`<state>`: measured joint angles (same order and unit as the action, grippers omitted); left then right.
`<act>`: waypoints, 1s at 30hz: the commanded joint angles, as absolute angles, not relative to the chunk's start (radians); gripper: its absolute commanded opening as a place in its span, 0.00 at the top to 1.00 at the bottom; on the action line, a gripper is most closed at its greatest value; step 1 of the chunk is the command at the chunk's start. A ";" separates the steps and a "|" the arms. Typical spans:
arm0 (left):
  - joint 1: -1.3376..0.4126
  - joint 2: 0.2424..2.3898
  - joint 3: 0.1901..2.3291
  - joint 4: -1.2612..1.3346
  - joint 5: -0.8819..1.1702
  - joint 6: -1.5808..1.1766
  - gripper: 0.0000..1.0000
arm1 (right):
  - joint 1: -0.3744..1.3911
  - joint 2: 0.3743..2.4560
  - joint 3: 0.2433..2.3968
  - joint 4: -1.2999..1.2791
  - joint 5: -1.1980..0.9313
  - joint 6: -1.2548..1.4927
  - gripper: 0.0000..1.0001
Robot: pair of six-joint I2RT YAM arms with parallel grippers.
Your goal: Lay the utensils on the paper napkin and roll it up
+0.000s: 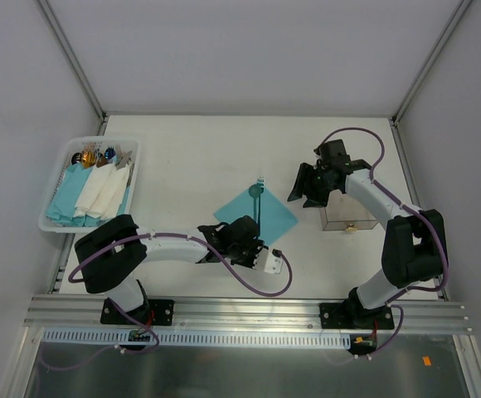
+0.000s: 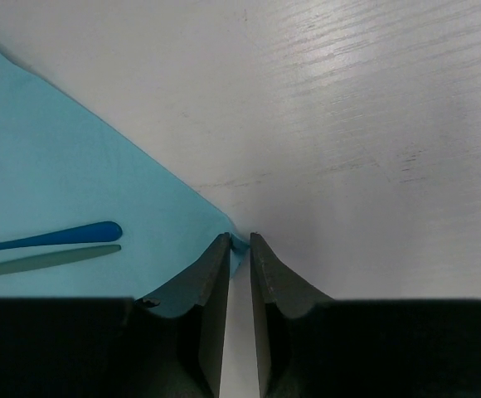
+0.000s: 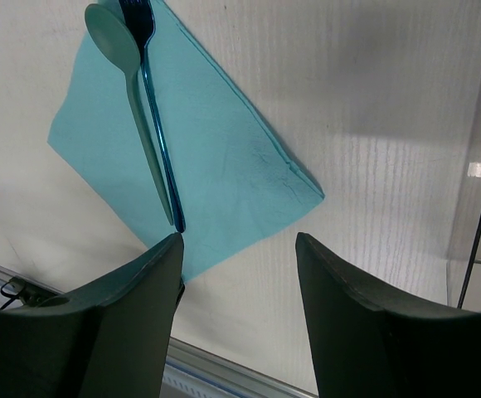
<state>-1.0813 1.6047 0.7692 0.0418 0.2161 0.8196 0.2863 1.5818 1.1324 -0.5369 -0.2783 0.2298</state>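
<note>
left end effector [image 2: 240, 241]: nearly together at paper napkin [image 2: 66, 182] corner, grip unclear | right end effector [image 3: 239, 245]: spread | utensils [image 3: 112, 41]: lying on paper napkin

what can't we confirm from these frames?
- Left wrist view: whether the left gripper actually pinches the paper napkin corner; it sits right at the tips, jaws a slit apart.
- Top view: that corner is hidden under the left arm.
- Right wrist view: fork head cut off by the top edge.
- Top view: items at the basket far end too small to name.
</note>
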 commanded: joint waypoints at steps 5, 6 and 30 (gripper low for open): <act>-1.094 1.606 0.772 0.071 0.193 0.819 0.97 | 0.276 1.575 1.135 -0.546 -0.302 0.209 0.40; -1.094 1.603 0.770 0.071 0.192 0.819 1.00 | 0.276 1.577 1.135 -0.546 -0.304 0.207 0.40; -0.973 1.621 0.977 -0.072 0.275 0.742 1.00 | 0.276 1.586 1.111 -0.519 -0.374 0.201 0.40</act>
<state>-1.0103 1.5951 0.9287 -0.0605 0.2321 0.7311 0.2813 1.5852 1.1248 -0.5274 -0.3431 0.2169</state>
